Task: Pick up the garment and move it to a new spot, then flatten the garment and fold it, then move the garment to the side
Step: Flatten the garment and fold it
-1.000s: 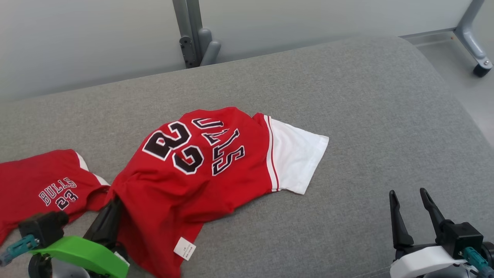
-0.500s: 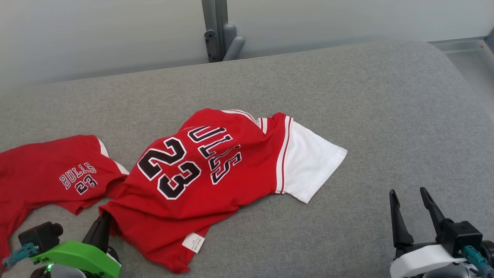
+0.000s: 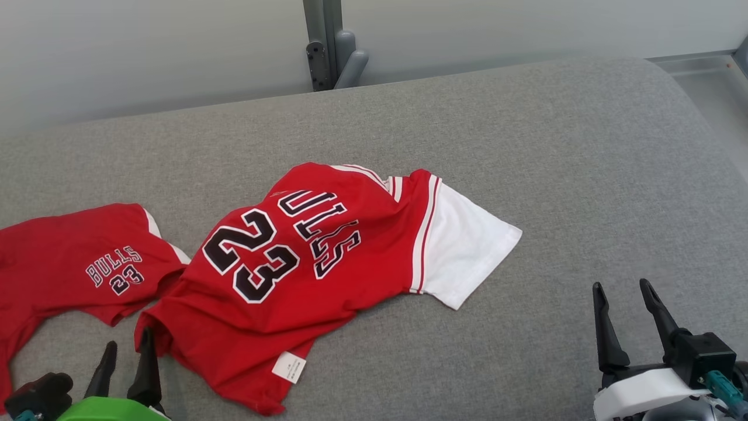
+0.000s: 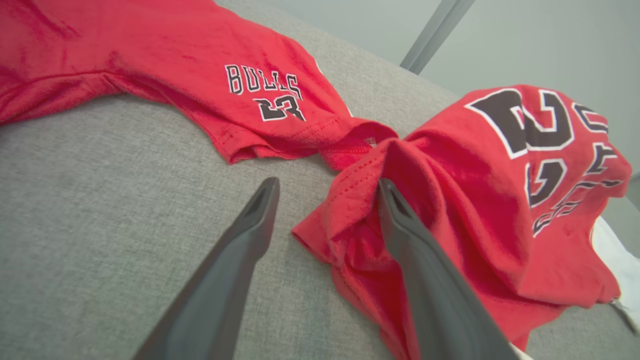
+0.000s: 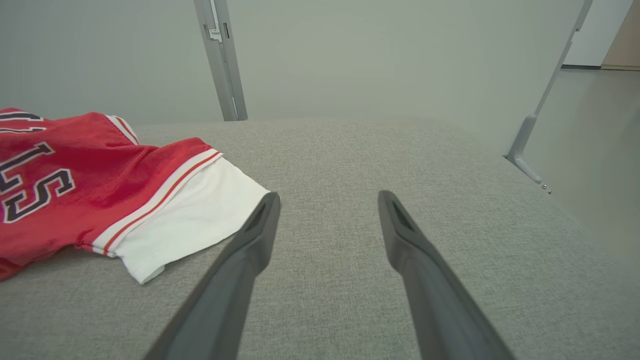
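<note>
Lying on grey cushion [image 3: 526,146], jersey [image 3: 304,257] corner touches one finger of left claw [image 3: 128,339], spread wide.

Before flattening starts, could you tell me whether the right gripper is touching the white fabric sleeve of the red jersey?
Apart. In the head view, bare grey cushion lies between the open right gripper and the white fabric sleeve.

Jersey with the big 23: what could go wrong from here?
1. The jersey has a bunched corner lying against one of the open left gripper fingers; retracting could snag and drag it.
2. The smaller red garment sits right beside that corner; a regrasp there might catch both.
</note>
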Robot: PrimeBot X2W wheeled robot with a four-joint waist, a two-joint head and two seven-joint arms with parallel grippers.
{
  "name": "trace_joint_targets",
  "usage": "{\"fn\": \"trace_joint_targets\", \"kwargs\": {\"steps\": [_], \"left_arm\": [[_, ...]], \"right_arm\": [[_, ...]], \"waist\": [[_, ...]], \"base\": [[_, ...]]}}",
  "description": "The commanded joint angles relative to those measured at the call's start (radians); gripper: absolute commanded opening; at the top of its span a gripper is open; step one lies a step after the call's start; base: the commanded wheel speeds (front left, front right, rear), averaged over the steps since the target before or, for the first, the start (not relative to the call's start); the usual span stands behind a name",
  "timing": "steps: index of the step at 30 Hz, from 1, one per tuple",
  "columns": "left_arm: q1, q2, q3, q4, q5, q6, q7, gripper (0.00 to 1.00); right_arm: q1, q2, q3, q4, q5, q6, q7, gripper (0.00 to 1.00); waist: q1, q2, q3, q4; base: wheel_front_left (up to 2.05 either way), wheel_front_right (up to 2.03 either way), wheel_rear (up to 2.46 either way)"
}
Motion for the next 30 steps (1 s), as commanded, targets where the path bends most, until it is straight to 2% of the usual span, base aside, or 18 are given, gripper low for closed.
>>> {"fn": "trace_joint_targets", "kwargs": {"steps": [1,3,5,8,10,15,20,21,22,25,30], "left_arm": [[0.035,0.013,0.022,-0.046,0.029,0.035,-0.013,1.00],[0.077,0.017,0.046,-0.121,0.071,0.086,-0.021,1.00],[0.115,0.007,0.059,-0.198,0.117,0.120,-0.026,1.00],[0.155,-0.012,0.079,-0.307,0.188,0.148,-0.027,1.00],[0.186,-0.039,0.097,-0.367,0.238,0.151,-0.027,1.00],[0.235,-0.096,0.106,-0.400,0.386,0.087,-0.026,1.00],[0.261,-0.150,0.116,-0.333,0.488,-0.001,-0.026,1.00],[0.261,-0.150,0.116,-0.333,0.488,-0.001,-0.026,1.00],[0.265,-0.173,0.127,-0.303,0.526,-0.029,-0.026,1.00],[0.271,-0.207,0.149,-0.267,0.568,-0.061,-0.026,1.00],[0.277,-0.252,0.187,-0.243,0.613,-0.090,-0.026,1.00]], "right_arm": [[0.013,-0.003,-0.007,-0.007,0.001,0.000,-0.003,1.00],[0.025,-0.003,-0.015,-0.011,0.002,0.000,-0.003,1.00],[0.030,-0.003,-0.021,-0.014,0.002,0.000,-0.003,1.00],[0.037,-0.003,-0.030,-0.028,-0.005,0.000,-0.003,1.00],[0.041,-0.003,-0.033,-0.042,-0.011,0.000,-0.003,1.00],[0.044,-0.002,-0.020,-0.088,-0.032,0.000,-0.003,1.00],[0.037,-0.003,-0.011,-0.120,-0.044,0.000,-0.003,1.00],[0.037,-0.003,-0.011,-0.120,-0.044,0.000,-0.003,1.00],[0.038,-0.003,-0.009,-0.125,-0.049,0.000,-0.003,1.00],[0.042,-0.003,-0.013,-0.125,-0.053,0.000,-0.003,1.00],[0.046,-0.003,-0.019,-0.124,-0.062,0.000,-0.003,1.00]], "waist": [[0.0000,0.0048,-0.005,-0.001],[0.0000,0.0048,-0.009,0.004],[0.0000,0.0048,-0.015,0.009],[0.0000,0.0048,-0.026,0.015],[0.0000,0.0048,-0.037,0.019],[0.0000,0.0048,-0.056,0.032],[0.0000,0.0048,-0.069,0.042],[0.0000,0.0048,-0.069,0.042],[0.0000,0.0048,-0.073,0.047],[0.0000,0.0048,-0.078,0.053],[0.0000,0.0048,-0.084,0.059]], "base": [[0.00,0.00,0.00],[0.00,0.00,0.00],[0.00,0.00,0.00],[0.00,0.00,0.00],[0.00,0.00,0.00],[0.00,0.00,0.00],[0.00,0.00,0.00],[0.00,0.00,0.00],[0.00,0.00,0.00],[0.00,0.00,0.00],[0.00,0.00,0.00]]}}
